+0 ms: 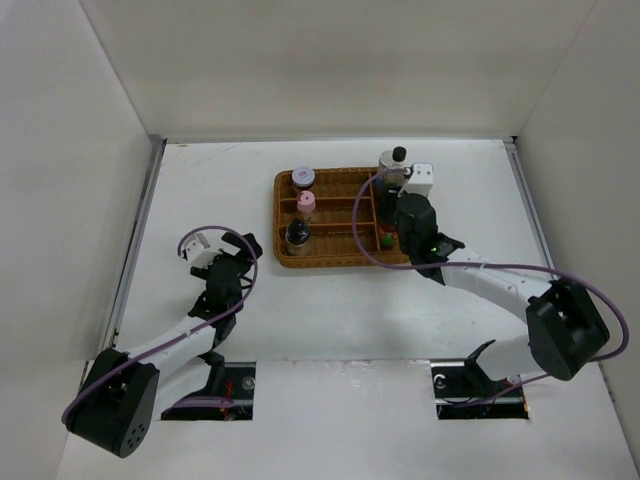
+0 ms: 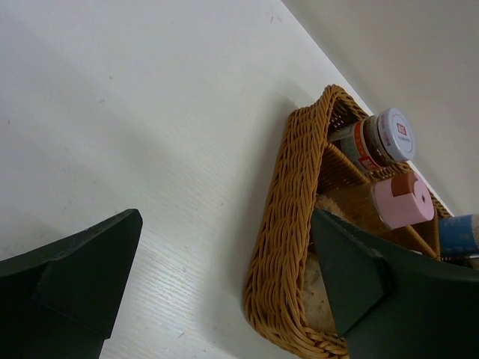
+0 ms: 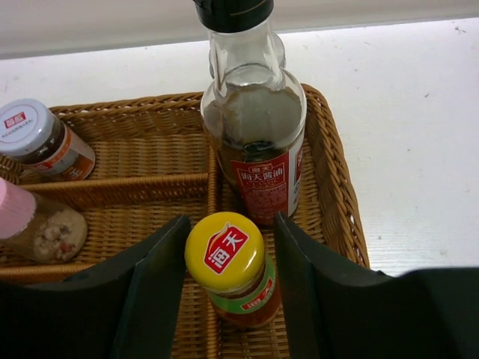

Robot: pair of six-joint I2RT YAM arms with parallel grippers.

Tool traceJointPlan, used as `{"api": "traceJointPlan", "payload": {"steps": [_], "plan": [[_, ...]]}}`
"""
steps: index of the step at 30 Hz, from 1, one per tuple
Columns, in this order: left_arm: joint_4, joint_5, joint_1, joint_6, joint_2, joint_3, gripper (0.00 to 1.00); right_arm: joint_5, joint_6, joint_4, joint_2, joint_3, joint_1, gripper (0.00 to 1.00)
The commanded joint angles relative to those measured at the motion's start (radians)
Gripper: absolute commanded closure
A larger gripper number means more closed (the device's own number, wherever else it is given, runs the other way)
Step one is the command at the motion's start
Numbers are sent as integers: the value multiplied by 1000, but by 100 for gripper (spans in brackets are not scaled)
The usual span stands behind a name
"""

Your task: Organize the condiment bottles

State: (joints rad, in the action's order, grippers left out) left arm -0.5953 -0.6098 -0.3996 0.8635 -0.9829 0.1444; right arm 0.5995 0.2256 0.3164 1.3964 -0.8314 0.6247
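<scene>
My right gripper (image 3: pixel 230 218), spread apart, straddles the yellow-capped sauce jar (image 3: pixel 224 254) without clamping it, in the basket (image 3: pixel 337 187) beside the tall clear bottle (image 3: pixel 254 127). My left gripper (image 2: pixel 224 217) hangs spread above the counter (image 2: pixel 150 112).

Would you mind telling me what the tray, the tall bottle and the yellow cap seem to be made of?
The tray looks like woven wicker or rattan, matte tan, by its braided strands. The tall bottle seems glossy clear glass, see-through with highlights, though plastic is possible. The yellow cap is smooth and shiny, metal or plastic; I cannot tell which.
</scene>
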Motion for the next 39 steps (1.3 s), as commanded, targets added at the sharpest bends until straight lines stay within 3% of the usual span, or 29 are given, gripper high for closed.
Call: {"api": "traceJointPlan", "payload": {"steps": [1,6,10,13,17,23,24,25,26,27,28,29,33,39], "plan": [[-21,12,5,12,20,26,0,45,11,75,-46,12,13,38],[-14,-2,8,12,0,34,0,60,3,61,-160,40,13,0],[9,-13,11,15,0,46,0,74,24,58,-331,95,-38,0],[44,-12,15,32,-17,72,0,62,128,32,-421,141,-131,0],[106,2,11,68,-56,113,0,80,323,-39,-471,215,-240,0],[161,38,17,86,26,116,0,25,458,-117,-497,285,-360,0],[176,39,18,88,41,118,0,16,455,-119,-501,294,-363,5],[207,41,20,91,55,127,0,7,452,-114,-510,308,-363,25],[250,41,28,98,64,145,0,-1,457,-112,-519,320,-363,56],[302,44,38,109,75,168,0,-3,462,-122,-525,325,-363,79],[360,50,49,117,88,190,0,-4,468,-134,-525,325,-362,91],[412,51,60,121,104,208,0,-10,481,-157,-524,322,-360,96],[506,53,106,124,109,237,0,-18,526,-171,-517,339,-359,96],[514,59,115,108,79,236,0,-92,540,-80,-438,361,-359,84]]}}
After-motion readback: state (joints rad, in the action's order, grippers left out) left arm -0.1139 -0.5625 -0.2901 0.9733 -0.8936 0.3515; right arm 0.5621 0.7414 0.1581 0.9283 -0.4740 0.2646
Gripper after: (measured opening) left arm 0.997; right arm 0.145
